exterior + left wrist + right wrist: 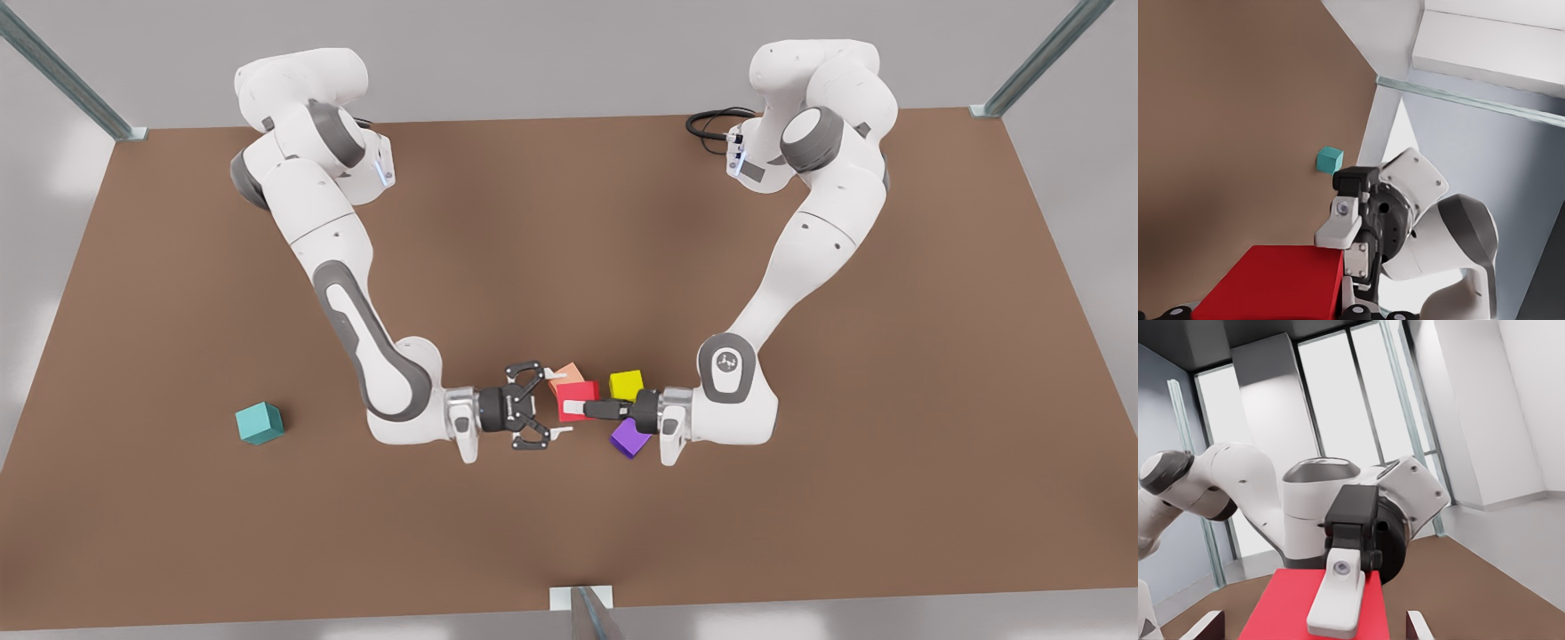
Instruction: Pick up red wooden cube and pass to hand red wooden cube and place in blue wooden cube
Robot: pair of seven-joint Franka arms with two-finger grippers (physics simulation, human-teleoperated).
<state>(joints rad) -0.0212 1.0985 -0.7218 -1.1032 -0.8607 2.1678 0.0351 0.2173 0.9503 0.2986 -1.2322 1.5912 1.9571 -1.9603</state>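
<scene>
Left gripper (pixel 575 409) pinches the red cube (pixel 580 391). Right gripper (pixel 556 402) is spread wide, fingers straddling that cube. Handover step: close right squarely on the free faces before left lets go. Blue cube (pixel 259 423) sits well apart from the red cube, beyond the right gripper.

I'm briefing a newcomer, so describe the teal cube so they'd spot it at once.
On the brown table, look to the front view's left of both arms. The blue wooden cube sits there alone; it is teal, while the other cubes cluster mid-table.
</scene>
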